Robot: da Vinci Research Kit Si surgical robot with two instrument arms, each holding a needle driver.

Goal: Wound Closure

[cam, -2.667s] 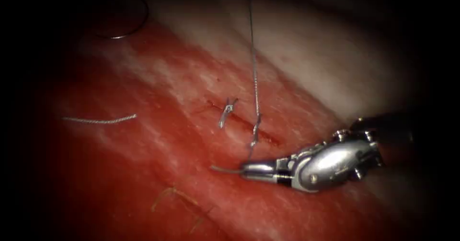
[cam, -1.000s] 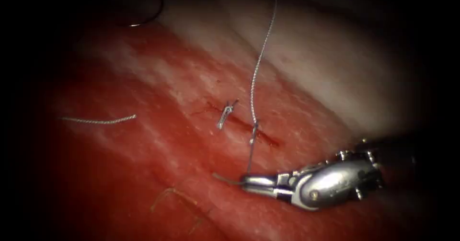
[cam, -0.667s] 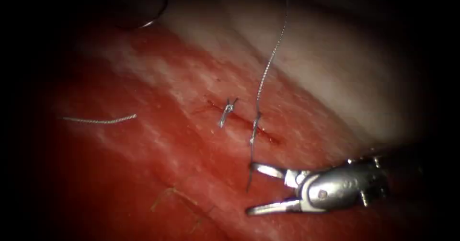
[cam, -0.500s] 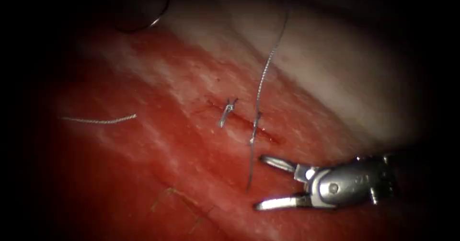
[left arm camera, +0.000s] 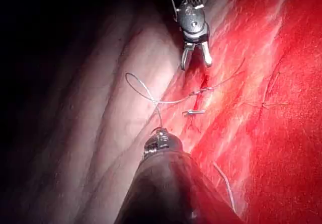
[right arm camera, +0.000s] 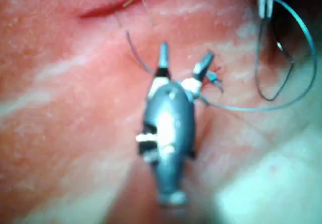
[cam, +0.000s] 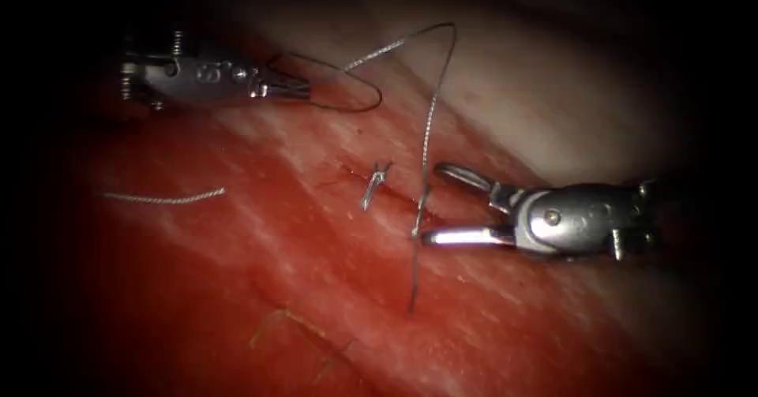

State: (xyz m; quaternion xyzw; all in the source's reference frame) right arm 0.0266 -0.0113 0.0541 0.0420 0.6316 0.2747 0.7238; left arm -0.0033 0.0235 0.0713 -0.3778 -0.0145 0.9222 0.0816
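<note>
while left pincer (cam: 304,91) grips thread (cam: 430,121), right pincer (cam: 438,204) agape, empty; needle indistinct

You have two tools in the field: the left tool (cam: 304,91) and the right tool (cam: 442,204). You have two cuts (cam: 399,200), one finished stitch (cam: 374,184), one running thread (cam: 430,121), and one loose thread piece (cam: 162,200).

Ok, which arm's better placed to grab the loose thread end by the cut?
Probably the right tool: its open fingers sit beside that thread end. The left tool is farther off, shut on the thread.
</note>
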